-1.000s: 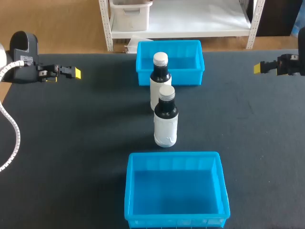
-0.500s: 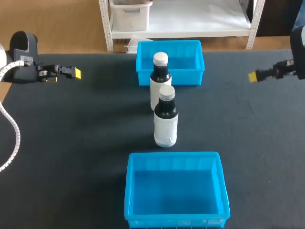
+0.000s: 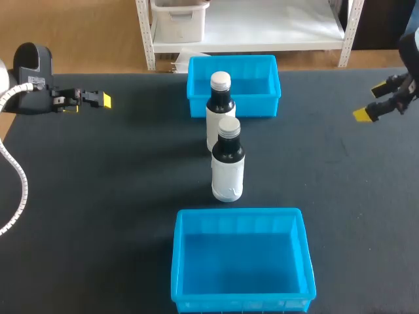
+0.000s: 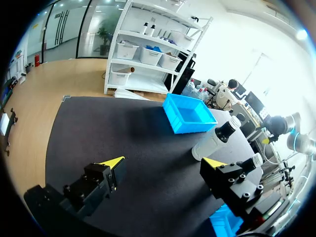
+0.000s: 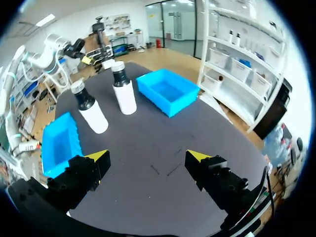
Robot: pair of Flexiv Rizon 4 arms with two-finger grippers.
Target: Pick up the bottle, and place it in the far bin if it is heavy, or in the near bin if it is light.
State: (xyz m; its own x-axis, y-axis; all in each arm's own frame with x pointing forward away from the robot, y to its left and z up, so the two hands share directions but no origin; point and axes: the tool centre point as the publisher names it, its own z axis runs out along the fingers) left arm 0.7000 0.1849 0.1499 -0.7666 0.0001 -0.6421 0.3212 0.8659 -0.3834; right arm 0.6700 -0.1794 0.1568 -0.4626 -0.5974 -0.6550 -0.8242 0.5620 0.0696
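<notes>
Both jaws spread (bottles stand between far bin and near bin)

Matt black, finely textured table; smooth, glossy bright-blue plastic for far bin and near bin; shiny dark body with smooth matt white wrap on far bottle and near bottle, caps pale and plastic-looking, the near one silvery and ribbed.

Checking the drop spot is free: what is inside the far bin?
Nothing shows inside the far bin; its floor looks bare. The far bottle in front covers part of the floor in the head view.
</notes>
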